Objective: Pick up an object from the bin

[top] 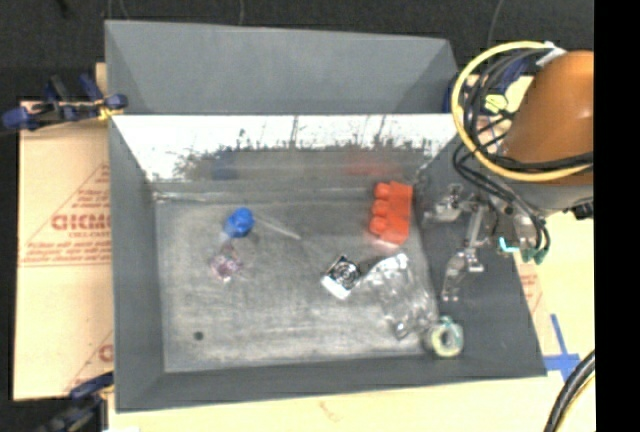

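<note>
End effector [456, 272] is hanging over the right slope of the bin [300, 135], just beside a crumpled clear wrapper [393, 288]. Spread or pressed together: cannot tell. Orange block [391, 211] is lying near, toward the back wall; pale ring [445, 338] is sitting in the front right corner. Step is reading as approach, with nothing gripped. Next move is likely calling for centring over one item, then descending.
</note>
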`<state>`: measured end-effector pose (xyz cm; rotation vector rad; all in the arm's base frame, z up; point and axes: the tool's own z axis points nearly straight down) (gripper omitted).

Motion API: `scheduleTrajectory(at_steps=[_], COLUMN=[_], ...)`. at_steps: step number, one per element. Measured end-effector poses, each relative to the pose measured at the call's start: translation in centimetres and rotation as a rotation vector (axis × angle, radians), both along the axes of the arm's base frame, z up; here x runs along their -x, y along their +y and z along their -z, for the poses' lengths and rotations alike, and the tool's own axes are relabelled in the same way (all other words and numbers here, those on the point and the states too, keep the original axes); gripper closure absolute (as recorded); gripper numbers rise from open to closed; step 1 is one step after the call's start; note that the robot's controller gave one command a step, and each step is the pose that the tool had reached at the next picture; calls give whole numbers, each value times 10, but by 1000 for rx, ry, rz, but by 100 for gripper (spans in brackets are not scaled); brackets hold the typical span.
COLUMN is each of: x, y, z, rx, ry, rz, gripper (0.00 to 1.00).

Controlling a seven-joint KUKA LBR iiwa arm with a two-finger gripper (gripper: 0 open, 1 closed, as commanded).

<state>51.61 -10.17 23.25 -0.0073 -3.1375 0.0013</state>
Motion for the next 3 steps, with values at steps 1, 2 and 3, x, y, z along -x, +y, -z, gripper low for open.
scheduleTrajectory(at_steps=[1,2,3], x=[-41,-41,-57], y=[22,23,15], z=[143,143,-10], rx=[2,1,3], ry=[-5,1,-15], rz=[-108,-113,-201], gripper=[0,100,100])
